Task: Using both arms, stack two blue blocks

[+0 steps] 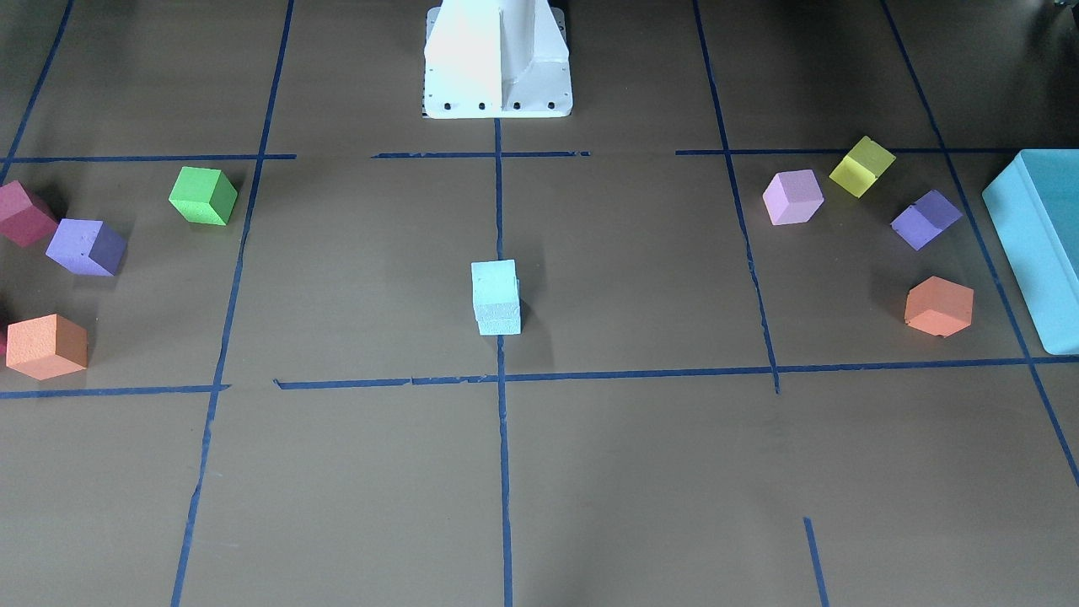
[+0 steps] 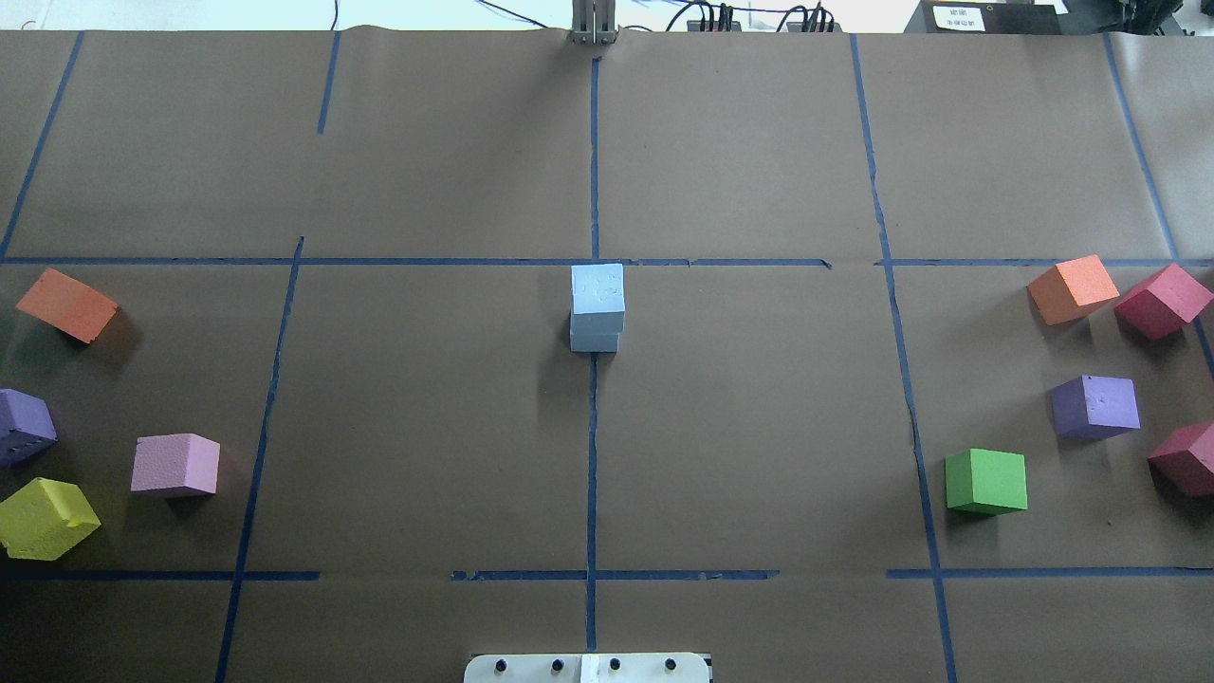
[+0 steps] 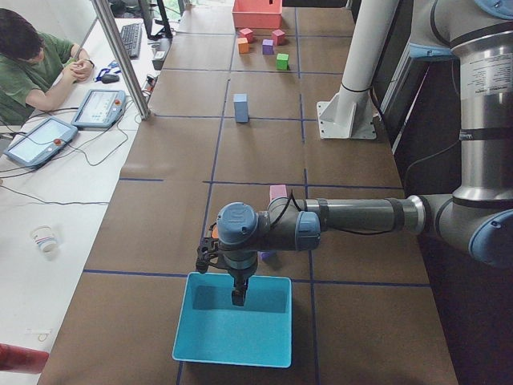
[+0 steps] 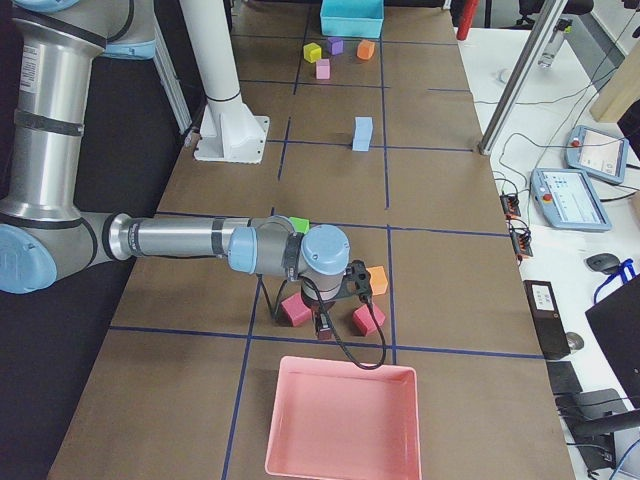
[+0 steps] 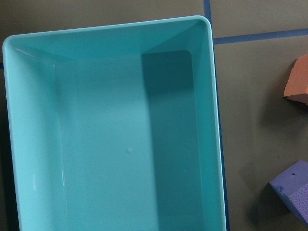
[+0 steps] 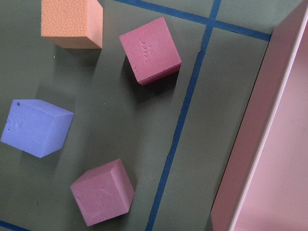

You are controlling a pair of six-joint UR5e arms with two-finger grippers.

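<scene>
The two pale-blue blocks stand stacked on the centre tape line, the top block (image 1: 495,285) (image 2: 597,289) sitting squarely on the bottom block (image 1: 499,324) (image 2: 595,341). The stack also shows in the exterior left view (image 3: 240,107) and the exterior right view (image 4: 363,133). No gripper touches it. My left gripper (image 3: 238,293) hangs over the teal tray (image 3: 232,330), far from the stack. My right gripper (image 4: 322,326) hangs by two magenta cubes (image 4: 294,310) next to the pink tray (image 4: 345,420). Both grippers show only in side views, so I cannot tell whether they are open or shut.
Green (image 2: 986,481), purple (image 2: 1095,406), orange (image 2: 1073,288) and magenta (image 2: 1163,301) cubes lie at the right. Orange (image 2: 66,304), purple (image 2: 24,425), pink (image 2: 175,464) and yellow (image 2: 45,517) cubes lie at the left. The white pedestal (image 1: 497,59) stands at the robot's base.
</scene>
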